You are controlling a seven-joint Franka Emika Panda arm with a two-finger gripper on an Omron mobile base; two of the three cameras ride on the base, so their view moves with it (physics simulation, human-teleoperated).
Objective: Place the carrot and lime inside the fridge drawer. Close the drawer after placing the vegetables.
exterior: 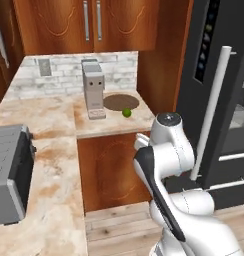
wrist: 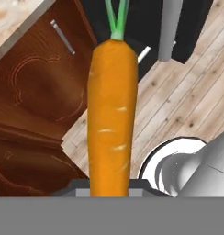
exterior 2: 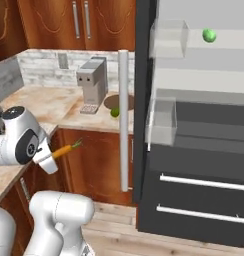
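My gripper (exterior 2: 50, 156) is shut on the carrot (exterior 2: 64, 149), which it holds in the air in front of the wooden cabinet below the counter. In the hand view the carrot (wrist: 111, 114) stands up from between the fingers with its green tip at the top. The lime (exterior: 126, 112) lies on the counter next to a round brown board (exterior: 121, 102), and it also shows in the right base view (exterior 2: 114, 113). The fridge stands open to the right. Its dark grey drawer (exterior 2: 214, 131) spans the lower part of the interior, well to the right of the gripper.
The fridge door's long white handle (exterior 2: 123, 120) hangs between my arm and the fridge interior. Clear bins (exterior 2: 161, 122) sit on the fridge's left side. A brighter green item (exterior 2: 209, 35) rests on an upper shelf. A grey coffee machine (exterior: 93, 89) stands by the lime, and a grey appliance (exterior: 11, 170) is on the near left counter.
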